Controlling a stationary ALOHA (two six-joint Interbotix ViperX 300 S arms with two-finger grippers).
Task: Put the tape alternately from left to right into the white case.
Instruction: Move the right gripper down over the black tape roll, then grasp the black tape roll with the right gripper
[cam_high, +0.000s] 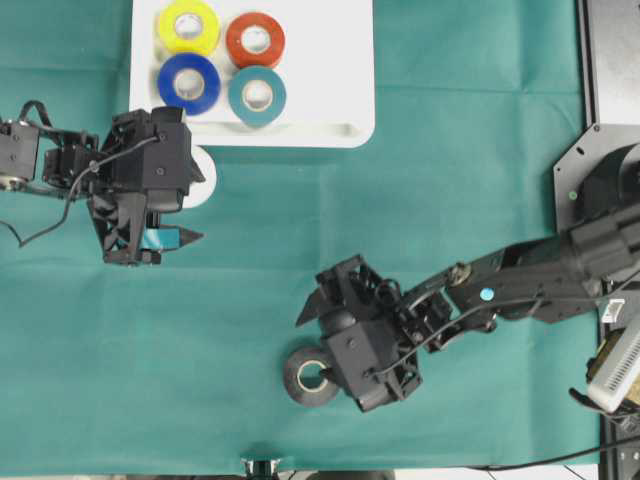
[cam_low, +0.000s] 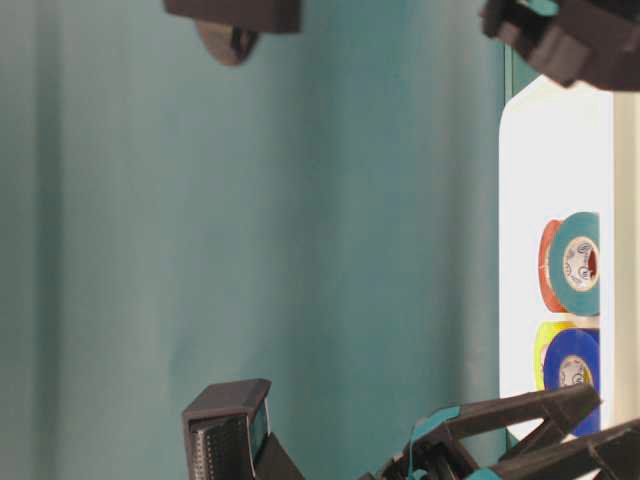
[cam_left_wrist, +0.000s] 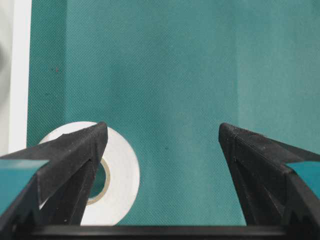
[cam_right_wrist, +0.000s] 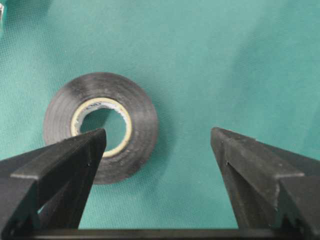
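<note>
- The white case (cam_high: 330, 120) lies at the far edge of the green cloth (cam_high: 450, 150); yellow (cam_high: 188, 27), red (cam_high: 255, 40), blue (cam_high: 189, 83) and teal (cam_high: 257, 95) rolls sit in it as two pairs.
- The right gripper (cam_right_wrist: 157, 150), jaws wide open and empty, hovers over the black roll (cam_right_wrist: 100, 127) near the cloth's front edge. The roll sits off-centre under one finger (cam_right_wrist: 75, 155); it should probably straddle the ring wall before closing.
- The left gripper (cam_left_wrist: 162, 145), jaws open and empty, hangs beside the white roll (cam_left_wrist: 117, 180), which lies just outside the case's near left corner.
</note>
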